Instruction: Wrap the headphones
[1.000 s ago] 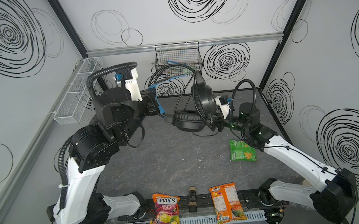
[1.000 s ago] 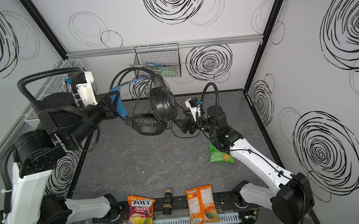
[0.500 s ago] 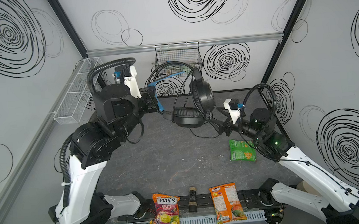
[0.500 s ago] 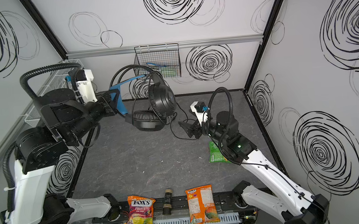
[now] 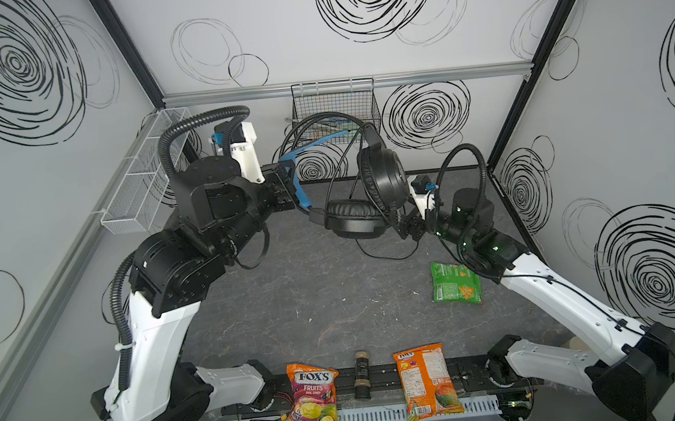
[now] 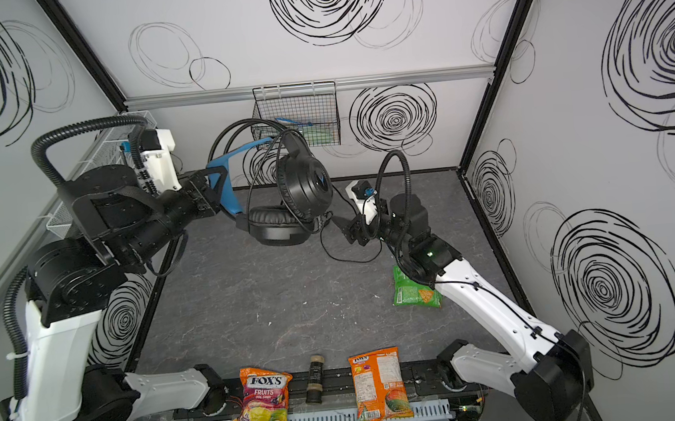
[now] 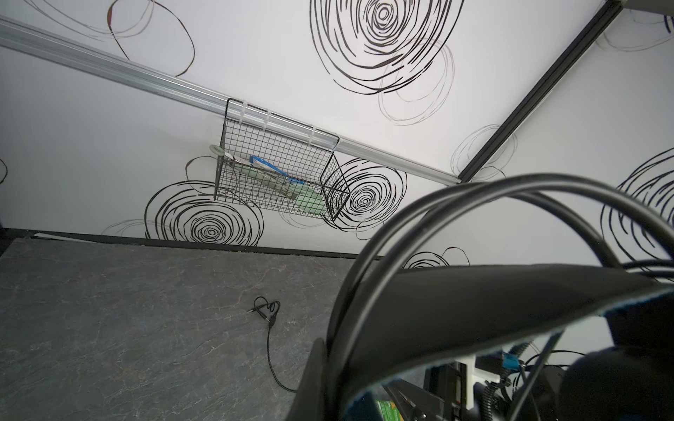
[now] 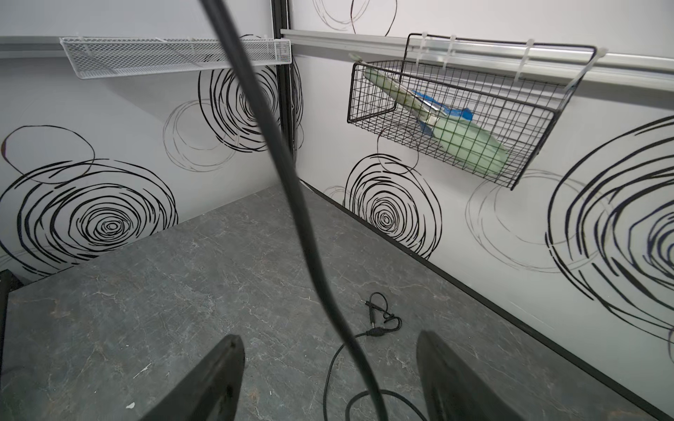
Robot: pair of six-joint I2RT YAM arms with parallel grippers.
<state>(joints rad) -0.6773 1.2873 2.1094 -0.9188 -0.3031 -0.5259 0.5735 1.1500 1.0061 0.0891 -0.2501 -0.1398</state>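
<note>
Gray marbled tabletop [image 5: 315, 305], frame centre: we see the left gripper [image 5: 289, 182] clamping the headphones [image 5: 380, 174] aloft by their blue strap [image 5: 301, 153] (cable [image 8: 290, 182] trailing down), the right gripper [image 8: 328, 350] with jaws spread around that cable.
</note>
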